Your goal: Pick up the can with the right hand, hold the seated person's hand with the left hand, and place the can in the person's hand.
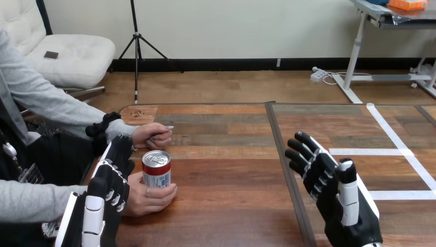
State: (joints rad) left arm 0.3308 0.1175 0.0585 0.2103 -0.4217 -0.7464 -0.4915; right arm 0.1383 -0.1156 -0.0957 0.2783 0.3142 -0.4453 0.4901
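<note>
The long table [231, 206] of mixed brown wooden planks takes up most of what is in front of me. A dark seam [282, 154] runs down it right of centre, and strips of white tape [391, 134] cross the boards at the far right.

The robot's right hand [329, 190] is right of that seam, over bare wood. Its black-and-white fingers are spread and nearly straight, with nothing in them, and it is well apart from the can. The robot's left hand [105, 185] is at the table's left edge, held up open in front of the wrist of the person's nearer hand [141, 198], not gripping it.

That nearer hand rests on the table and has the can in it, fingers wrapped round its lower part.

The small upright metal can [156, 170] has a red band at the top, a white and blue label below it, and a silver lid with its pull tab lying flat - unopened, by the look of it.

Just beyond it, the person's farther hand [149, 135] rests on the table holding a thin silvery object [167, 127] too small to make out.
</note>
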